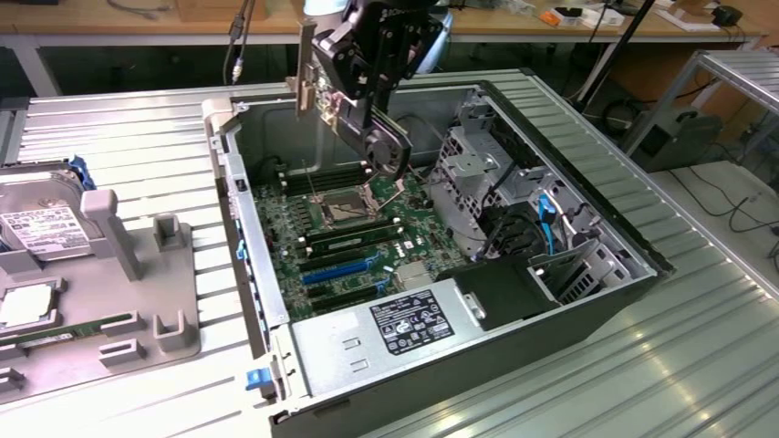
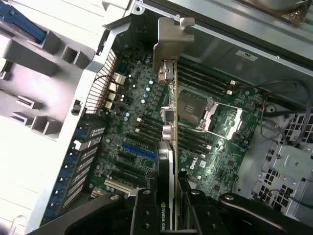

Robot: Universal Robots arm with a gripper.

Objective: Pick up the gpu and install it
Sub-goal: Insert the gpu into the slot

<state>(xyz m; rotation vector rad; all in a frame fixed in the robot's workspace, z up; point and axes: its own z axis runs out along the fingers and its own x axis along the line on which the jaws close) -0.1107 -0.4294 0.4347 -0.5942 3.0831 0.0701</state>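
Note:
The gpu (image 1: 389,151) hangs edge-down above the open computer case (image 1: 262,265), its pale metal bracket (image 1: 305,68) toward the case's rear wall. My gripper (image 1: 365,96) is opening on the card's upper edge. In the wrist view the gpu (image 2: 167,147) runs edge-on away from the gripper (image 2: 171,200), with its bracket (image 2: 171,41) at the far end and black fingers (image 2: 144,208) on both sides of it. The card hovers over the motherboard (image 2: 142,98), clear of the slots. The blue expansion slot (image 2: 138,149) lies just beside the card's line.
Inside the case are a CPU socket (image 1: 345,208), a drive cage (image 1: 487,169) and a power supply (image 1: 408,324). At the exterior view's left a grey fixture (image 1: 134,274) holds a hard drive (image 1: 43,224) and a green memory stick (image 1: 67,330).

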